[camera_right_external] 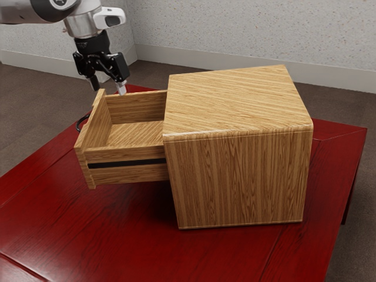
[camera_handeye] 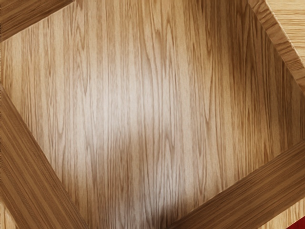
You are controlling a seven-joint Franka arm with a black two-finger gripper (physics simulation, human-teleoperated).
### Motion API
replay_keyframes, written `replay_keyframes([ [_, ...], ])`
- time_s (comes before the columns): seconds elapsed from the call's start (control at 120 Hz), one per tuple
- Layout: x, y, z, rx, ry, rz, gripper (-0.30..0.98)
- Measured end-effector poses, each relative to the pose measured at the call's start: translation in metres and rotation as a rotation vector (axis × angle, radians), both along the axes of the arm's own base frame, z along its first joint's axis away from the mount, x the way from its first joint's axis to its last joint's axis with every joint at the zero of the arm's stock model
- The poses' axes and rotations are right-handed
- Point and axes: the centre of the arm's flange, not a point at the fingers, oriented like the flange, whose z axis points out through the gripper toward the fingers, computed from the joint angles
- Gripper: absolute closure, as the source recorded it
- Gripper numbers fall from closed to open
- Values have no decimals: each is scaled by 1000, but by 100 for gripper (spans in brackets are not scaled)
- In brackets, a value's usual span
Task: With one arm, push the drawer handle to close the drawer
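One drawer (camera_right_external: 122, 174) pulled out of a wooden cabinet (camera_right_external: 241, 182), clearly open. Drawer sticks out toward the exterior view's left; its slide axis runs roughly side to side in that view, into the cabinet. Front panel (camera_right_external: 101, 126) stands upright at the outer end, long axis crosswise to the slide, slanting from near lower left to far upper right. Handle (camera_right_external: 78, 124): dark curved piece on the panel's outer face, bulging away from the cabinet, partly hidden by the panel. Black strip (camera_right_external: 126, 163) on the drawer's near side, lengthwise along the slide.

Hand (camera_right_external: 108, 90): black, pointing down, two fingers spread with a gap between. In the exterior view it hangs by the drawer's far side, near the outer end; one fingertip lines up with the far wall's top edge, contact can't be told. Wrist view: camera over the drawer bottom (camera_handeye: 143, 95), grain slanting relative to the walls, cabinet edge at one corner.

Round mark on the arm (camera_right_external: 35, 13), cut off at the frame edge, unreadable. Cabinet upright on a red tabletop (camera_right_external: 117, 235), pale speckled wall (camera_right_external: 235, 35) behind.
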Motion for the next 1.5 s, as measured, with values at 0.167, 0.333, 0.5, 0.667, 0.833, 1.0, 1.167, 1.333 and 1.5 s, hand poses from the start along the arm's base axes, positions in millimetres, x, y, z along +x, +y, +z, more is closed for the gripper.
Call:
replay_keyframes([
  [0.167,-47,24,-10,-8,11,34,1],
  [0.333,-160,140,-17,7,-40,154,3],
  [0.5,-149,181,-42,65,-83,-45,18],
  [0.667,-127,191,-57,127,-138,-270,36],
  [0.833,-91,190,-87,161,-171,-480,51],
  [1.0,-81,180,-103,167,-209,-686,58],
  [1.167,-87,171,-118,129,-230,-843,66],
  [1.333,-72,141,-124,122,-234,-978,69],
  [1.5,-54,112,-127,119,-243,-1076,69],
])
